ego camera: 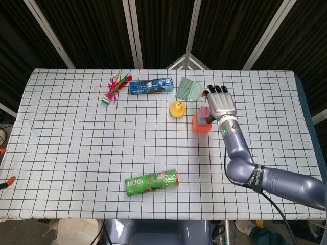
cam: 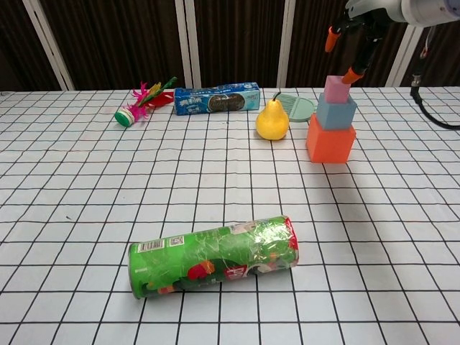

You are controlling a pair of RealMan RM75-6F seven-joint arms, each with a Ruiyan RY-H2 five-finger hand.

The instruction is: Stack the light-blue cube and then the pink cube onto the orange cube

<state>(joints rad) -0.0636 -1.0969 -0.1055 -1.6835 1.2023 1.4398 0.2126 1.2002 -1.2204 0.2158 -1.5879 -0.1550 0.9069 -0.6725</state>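
Observation:
The orange cube [cam: 330, 141] stands on the table at the back right. On it sits the light-blue cube [cam: 336, 113], and the pink cube [cam: 337, 88] sits on top of that. In the head view the orange cube [ego camera: 198, 124] and the pink cube [ego camera: 204, 112] show just left of my right hand [ego camera: 219, 103]. My right hand [cam: 357, 32] hovers above the stack with its fingers spread, holding nothing and clear of the pink cube. My left hand appears only at the far left edge of the head view.
A yellow pear [cam: 272, 119] stands just left of the stack, with a green brush [cam: 298, 106] behind it. Further left lie a blue cookie box [cam: 217, 98] and a feathered shuttlecock [cam: 140, 104]. A green can [cam: 215, 254] lies on its side near the front.

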